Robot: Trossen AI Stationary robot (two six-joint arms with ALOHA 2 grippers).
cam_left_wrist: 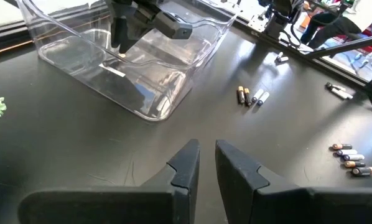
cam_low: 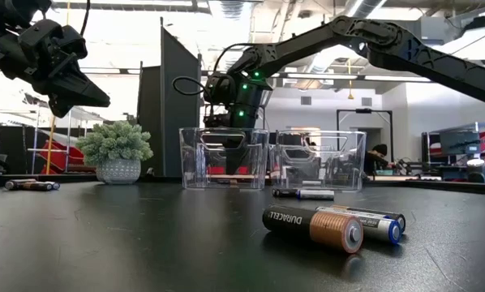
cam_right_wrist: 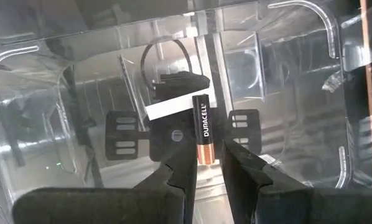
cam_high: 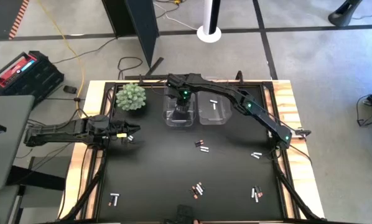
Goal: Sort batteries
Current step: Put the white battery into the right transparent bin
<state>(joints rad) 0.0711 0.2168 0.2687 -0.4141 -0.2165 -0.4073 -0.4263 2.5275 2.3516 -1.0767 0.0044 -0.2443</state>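
High view had the left gripper (cam_high: 131,132) parked off to the left of the left clear bin (cam_high: 172,119), fingers nearly together and holding nothing, just below the little potted plant (cam_high: 131,97). Over that bin hung the right gripper (cam_right_wrist: 203,163), and the right wrist view told the story: a Duracell battery (cam_right_wrist: 202,129) stood lengthwise straight out from between the fingertips, copper end nearest them, jaws parted a little on either side; I could not tell whether they were touching it. It looked to me like the release into the bin, so the right arm was plainly the nearer one. To the right of that bin sat the second clear bin (cam_high: 213,111) with a pale cell (cam_high: 214,106) inside. Loose batteries (cam_high: 201,145) lay scattered on the black table (cam_high: 155,180) below both bins, well apart from either gripper except for a pair right by the left one's fingertips, with nothing standing in the way.
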